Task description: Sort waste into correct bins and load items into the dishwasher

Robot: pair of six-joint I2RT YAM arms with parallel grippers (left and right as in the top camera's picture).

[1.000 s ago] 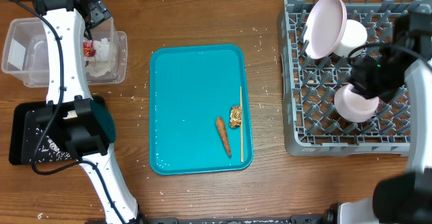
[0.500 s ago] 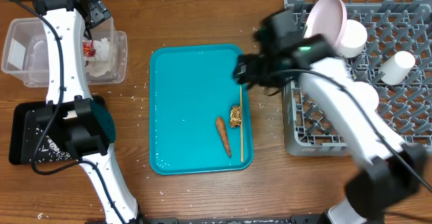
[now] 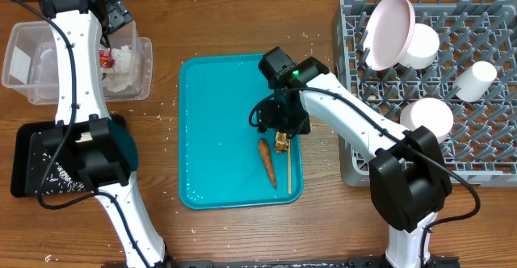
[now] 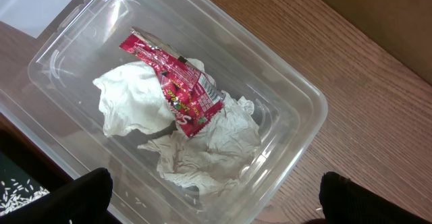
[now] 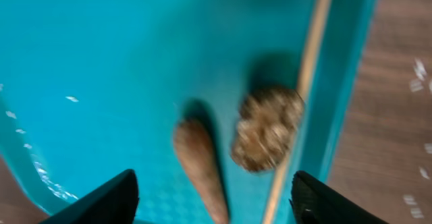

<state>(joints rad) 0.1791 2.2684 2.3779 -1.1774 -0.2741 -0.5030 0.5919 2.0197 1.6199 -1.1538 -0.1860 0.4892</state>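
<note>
Swinging over from the rack, the right arm is now hanging above the teal tray, the right fingers standing wide with nothing between them. Just beneath them the carrot is lying beside the food bit, which is sitting just beside a thin wooden stick along the tray's edge. Farther off, the left fingers are hovering wide and empty over the tub, where the wrapper is resting on the napkin. Plate, bowl and cup are sitting in the rack.
</note>
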